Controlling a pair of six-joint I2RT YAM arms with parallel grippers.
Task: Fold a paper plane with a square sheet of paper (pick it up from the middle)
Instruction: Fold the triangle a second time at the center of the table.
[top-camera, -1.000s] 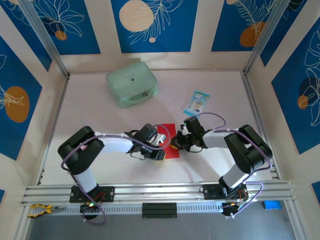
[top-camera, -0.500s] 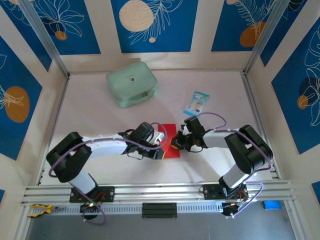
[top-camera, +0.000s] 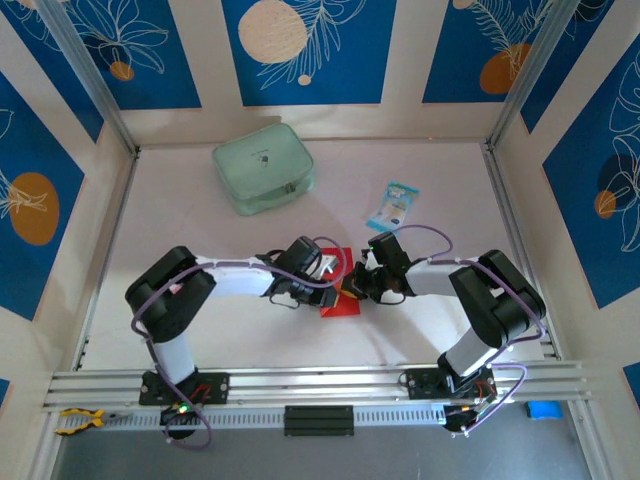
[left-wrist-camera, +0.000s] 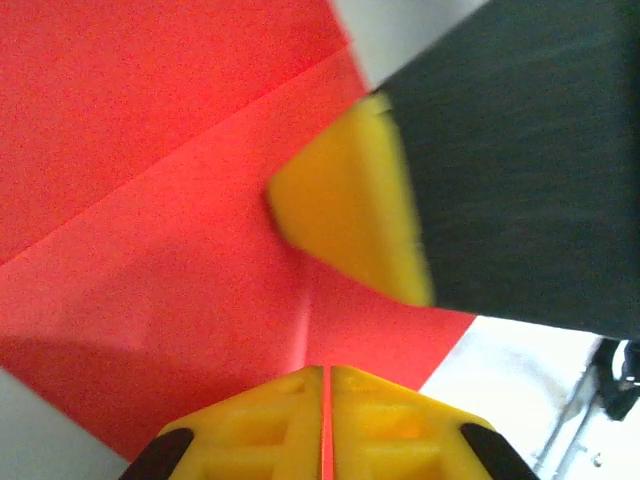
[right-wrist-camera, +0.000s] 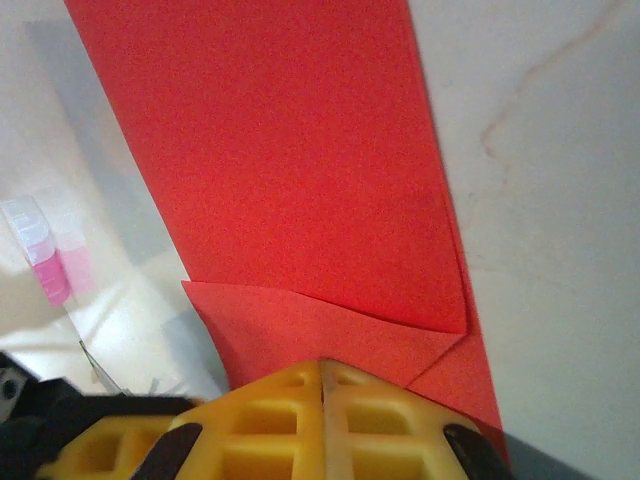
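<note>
- The red sheet of paper (top-camera: 337, 263) lies on the table (top-camera: 200, 230) near its middle, between the two arms, with both hands meeting over it.
- It is already partly folded. The right wrist view shows a long flat panel (right-wrist-camera: 280, 150) with a smaller folded flap (right-wrist-camera: 330, 335) lying beside its near end.
- The left hand (top-camera: 322, 286) reaches in from the left. Its yellow fingers (left-wrist-camera: 260, 440) are almost closed together, and a thin red strip of the sheet shows through the slit between them, but it does not pinch the paper.
- In the left wrist view a straight fold line (left-wrist-camera: 180, 150) crosses the sheet slantwise.
- The right hand (top-camera: 351, 291) comes in from the right and its fingers are closed tight. Its yellow tip (left-wrist-camera: 350, 215) sits on the surface of the sheet just beside the left hand.
- From its own camera the sheet runs right up to the closed fingers (right-wrist-camera: 270, 420). I cannot tell whether any paper is caught between them.
- A pale green pouch (top-camera: 263, 167) sits at the far side of the table, well apart from the sheet.
- A small blue-and-white packet (top-camera: 393, 206) lies to the far right of the sheet.
</note>
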